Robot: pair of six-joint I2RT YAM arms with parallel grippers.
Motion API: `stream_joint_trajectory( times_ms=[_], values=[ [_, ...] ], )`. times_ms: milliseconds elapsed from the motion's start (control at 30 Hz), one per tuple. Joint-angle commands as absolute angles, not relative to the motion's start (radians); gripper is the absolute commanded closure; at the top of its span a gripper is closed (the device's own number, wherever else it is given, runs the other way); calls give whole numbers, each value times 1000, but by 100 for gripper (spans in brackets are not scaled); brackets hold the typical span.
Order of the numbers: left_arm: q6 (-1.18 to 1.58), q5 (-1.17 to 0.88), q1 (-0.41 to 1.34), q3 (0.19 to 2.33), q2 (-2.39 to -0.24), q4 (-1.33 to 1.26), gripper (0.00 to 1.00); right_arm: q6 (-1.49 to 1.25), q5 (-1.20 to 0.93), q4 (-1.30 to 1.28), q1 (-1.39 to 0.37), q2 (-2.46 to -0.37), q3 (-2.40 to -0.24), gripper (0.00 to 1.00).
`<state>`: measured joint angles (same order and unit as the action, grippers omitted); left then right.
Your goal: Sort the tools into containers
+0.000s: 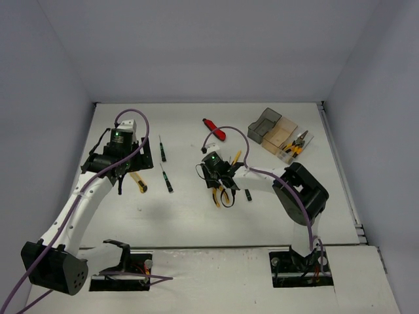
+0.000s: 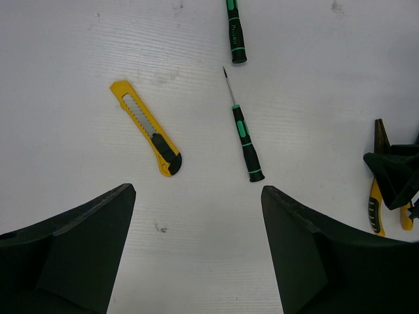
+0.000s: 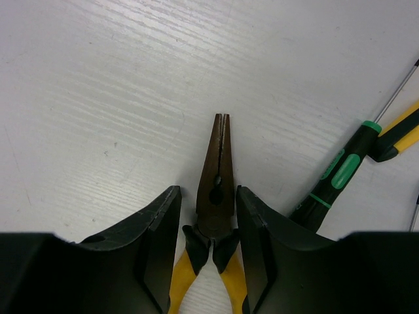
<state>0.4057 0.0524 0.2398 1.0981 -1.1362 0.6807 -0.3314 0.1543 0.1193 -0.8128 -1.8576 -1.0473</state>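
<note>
Your right hand (image 3: pixel 208 191) straddles the head of the yellow-handled pliers (image 3: pixel 219 147) lying on the worktop (image 3: pixel 98 98), fingers super close on either side, but I can't tell if it's actually pinching them. Your left hand (image 2: pixel 198 190) is spread wide open off to the left of those pliers, near the yellow utility knife (image 2: pixel 145 127). The bins (image 1: pixel 278 134) sit far-right of the pliers.

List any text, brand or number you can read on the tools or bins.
No text can be read.
Upper screwdriver: faint print on the handle, too small to read.
Yellow utility knife, pliers: no marking shows.
Bins: too small to tell.
</note>
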Motion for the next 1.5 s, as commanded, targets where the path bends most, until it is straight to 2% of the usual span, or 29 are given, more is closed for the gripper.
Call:
stream_joint_trajectory(
  times_ms=[0, 133, 200, 333, 600, 933, 1167, 1333, 1467],
  values=[
    [419, 51, 232, 1111, -1132, 654, 25, -364, 141, -67, -822, -1875, -1042, 63],
    [417, 51, 232, 1111, -1130, 655, 25, -366, 148, -101, -822, -1881, -1053, 65],
    [417, 51, 232, 1111, -1129, 655, 25, -364, 152, -126, -822, -1885, -1058, 69],
    [417, 51, 232, 1111, -1131, 654, 25, -360, 152, -141, -822, -1892, -1071, 100],
    [417, 55, 232, 1111, -1128, 655, 25, -382, 206, -140, -827, -1738, -1131, 100],
    [417, 57, 231, 1111, -1122, 655, 25, -397, 431, -141, -767, -1512, -1209, 100],
    [419, 55, 232, 1111, -1119, 655, 25, -401, 600, -84, -465, -1382, -1200, 100],
    [419, 59, 232, 1110, -1114, 654, 25, -433, 614, 42, -211, -1381, -1178, 100],
    [417, 63, 232, 1111, -1111, 655, 25, -472, 549, 140, -48, -1452, -1172, 100]
  ],
)
